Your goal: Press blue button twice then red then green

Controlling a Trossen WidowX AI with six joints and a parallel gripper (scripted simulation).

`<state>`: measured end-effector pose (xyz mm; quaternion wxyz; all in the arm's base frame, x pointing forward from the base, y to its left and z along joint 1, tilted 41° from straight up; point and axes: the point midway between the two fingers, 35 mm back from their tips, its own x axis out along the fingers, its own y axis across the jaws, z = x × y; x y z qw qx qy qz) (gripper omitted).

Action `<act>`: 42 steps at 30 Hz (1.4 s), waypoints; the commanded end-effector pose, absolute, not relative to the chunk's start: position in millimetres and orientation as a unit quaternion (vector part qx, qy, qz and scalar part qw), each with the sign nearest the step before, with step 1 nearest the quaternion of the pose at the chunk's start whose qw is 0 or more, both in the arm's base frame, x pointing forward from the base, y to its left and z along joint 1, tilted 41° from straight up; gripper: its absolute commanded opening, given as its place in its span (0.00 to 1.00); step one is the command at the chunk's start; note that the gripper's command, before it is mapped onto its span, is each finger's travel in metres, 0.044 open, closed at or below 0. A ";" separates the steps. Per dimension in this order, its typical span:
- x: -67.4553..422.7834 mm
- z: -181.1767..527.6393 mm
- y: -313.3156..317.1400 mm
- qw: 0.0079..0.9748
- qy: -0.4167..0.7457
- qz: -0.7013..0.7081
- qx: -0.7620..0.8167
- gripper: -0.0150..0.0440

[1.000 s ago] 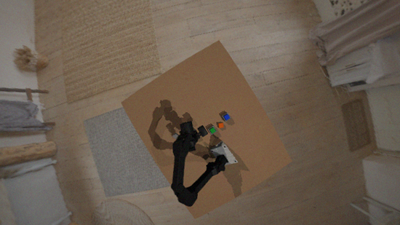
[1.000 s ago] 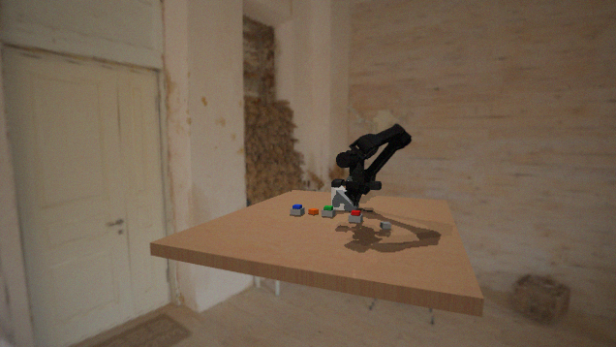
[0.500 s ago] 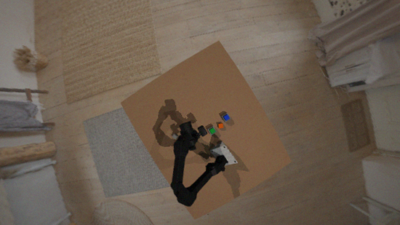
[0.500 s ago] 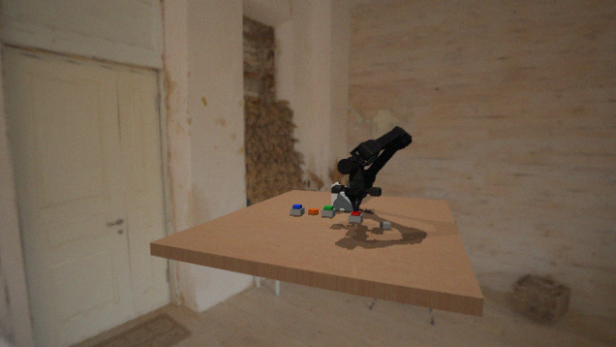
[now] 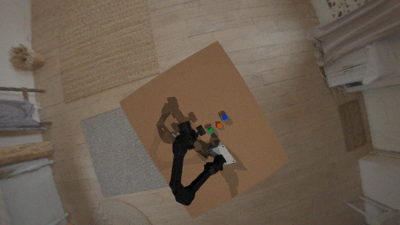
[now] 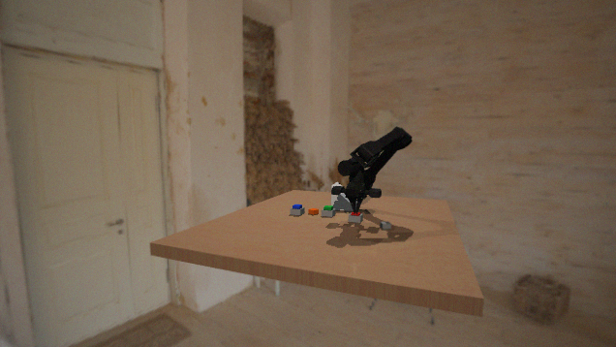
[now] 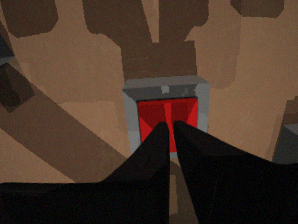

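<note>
The red button (image 6: 355, 213) (image 7: 150, 112) sits in a grey housing on the wooden table (image 5: 202, 73) (image 6: 291, 252). My gripper (image 5: 200, 130) (image 6: 355, 210) (image 7: 169, 128) is shut, and its fingertips point straight down onto the red cap. I cannot tell how far the cap is pushed in. In the top view the gripper hides the red button. The green button (image 5: 210, 130) (image 6: 328, 208) stands just beside the red one. The blue button (image 5: 224, 117) (image 6: 297, 206) stands at the far end of the row.
An orange block (image 5: 219, 125) (image 6: 313, 211) lies between the green and blue buttons. A small grey block (image 6: 385, 225) lies on the other side of the red button. The arm's white base (image 5: 223, 151) (image 6: 339, 201) stands behind the row.
</note>
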<state>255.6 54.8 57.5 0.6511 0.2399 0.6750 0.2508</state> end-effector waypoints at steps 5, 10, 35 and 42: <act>255.9 59.4 53.0 0.651 0.675 0.251 0.240 0.29; 256.9 83.4 32.8 0.650 0.676 0.251 0.242 0.29; 213.0 48.6 -105.7 0.650 0.678 0.247 0.239 0.29; 213.5 24.2 -86.2 0.650 0.678 0.246 0.239 0.29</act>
